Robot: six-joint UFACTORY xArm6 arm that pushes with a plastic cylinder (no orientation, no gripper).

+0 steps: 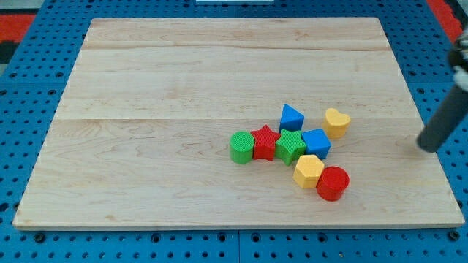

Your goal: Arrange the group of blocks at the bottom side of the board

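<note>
Several blocks lie in a cluster right of the board's middle. A green cylinder touches a red star, which touches a green star-like block. A blue triangle sits above them. A blue cube is to the right of the green star-like block. A yellow heart stands a little apart at the upper right. A yellow hexagon and a red cylinder sit at the cluster's bottom right. My tip is at the view's right, well to the right of the blocks, touching none.
The wooden board lies on a blue perforated table. The rod comes in from the view's upper right, over the board's right edge.
</note>
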